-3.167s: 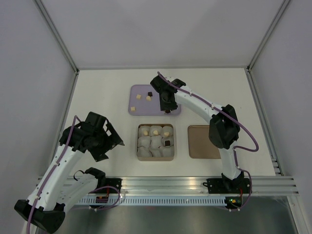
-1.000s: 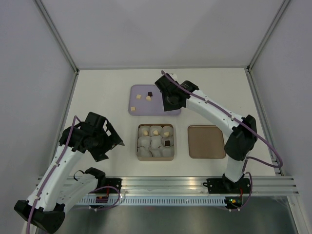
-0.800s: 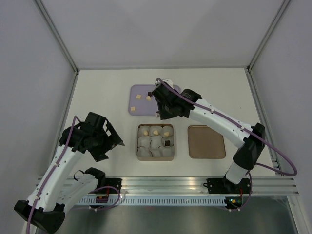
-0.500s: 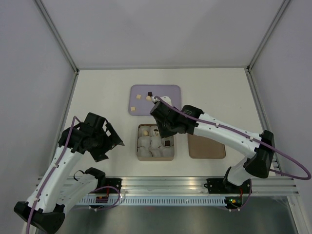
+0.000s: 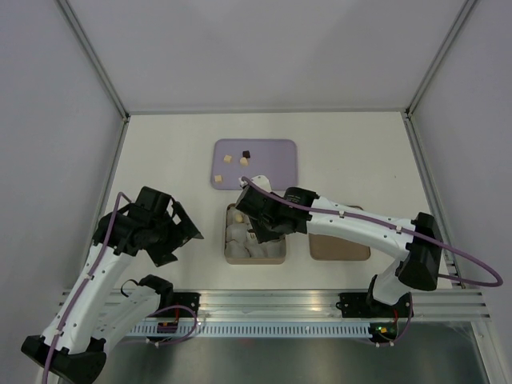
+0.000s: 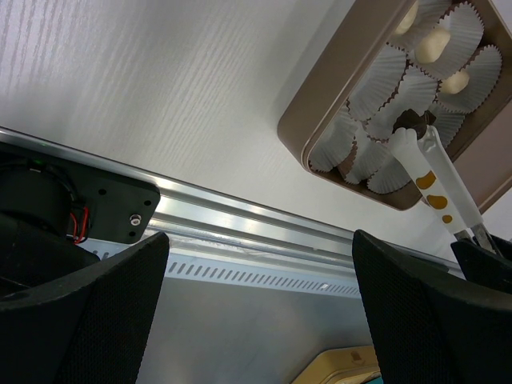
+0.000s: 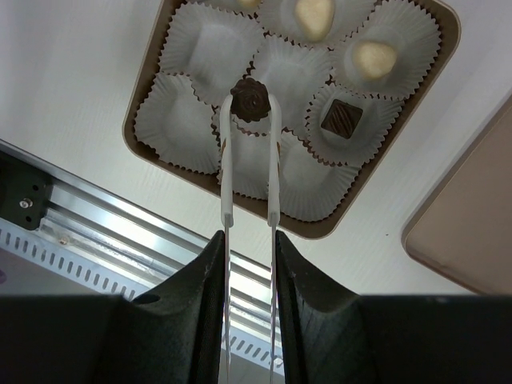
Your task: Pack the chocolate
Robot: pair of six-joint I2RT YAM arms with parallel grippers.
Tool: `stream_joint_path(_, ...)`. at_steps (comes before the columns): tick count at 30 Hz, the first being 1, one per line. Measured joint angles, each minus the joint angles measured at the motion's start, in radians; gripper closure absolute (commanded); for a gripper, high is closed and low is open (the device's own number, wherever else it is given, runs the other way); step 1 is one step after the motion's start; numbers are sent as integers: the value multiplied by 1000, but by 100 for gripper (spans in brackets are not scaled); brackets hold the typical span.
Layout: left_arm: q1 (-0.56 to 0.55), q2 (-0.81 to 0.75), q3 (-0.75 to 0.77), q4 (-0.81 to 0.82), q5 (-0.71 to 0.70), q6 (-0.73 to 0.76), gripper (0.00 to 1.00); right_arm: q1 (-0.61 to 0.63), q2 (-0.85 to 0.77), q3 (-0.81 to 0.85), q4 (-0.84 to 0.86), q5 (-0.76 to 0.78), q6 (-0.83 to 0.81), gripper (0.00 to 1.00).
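Note:
My right gripper [image 7: 248, 248] is shut on a pair of white tongs [image 7: 226, 176], and the tong tips pinch a round dark chocolate [image 7: 250, 99]. This piece hangs over a middle paper cup of the brown box [image 7: 140, 104]. The box also holds a dark square chocolate [image 7: 340, 117] and pale ones [image 7: 374, 58]. In the top view the right gripper [image 5: 256, 220] hides part of the box [image 5: 227, 240]. Four more chocolate pieces [image 5: 243, 161] lie on the purple tray [image 5: 272, 172]. My left gripper [image 6: 260, 240] is open and empty, left of the box.
The flat brown lid [image 5: 344, 244] lies right of the box, partly under the right arm. An aluminium rail [image 5: 264, 304] runs along the near table edge. Grey walls close in the left, right and back sides.
The right arm has swung from the purple tray toward me and now holds the tongs, with a dark chocolate in them, over the box. The left arm has barely shifted.

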Motion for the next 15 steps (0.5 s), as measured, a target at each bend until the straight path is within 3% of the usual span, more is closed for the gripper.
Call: stream_joint_path(15,0,-3,-3,0,0,0,0,0,72,-14,16,16,0,85)
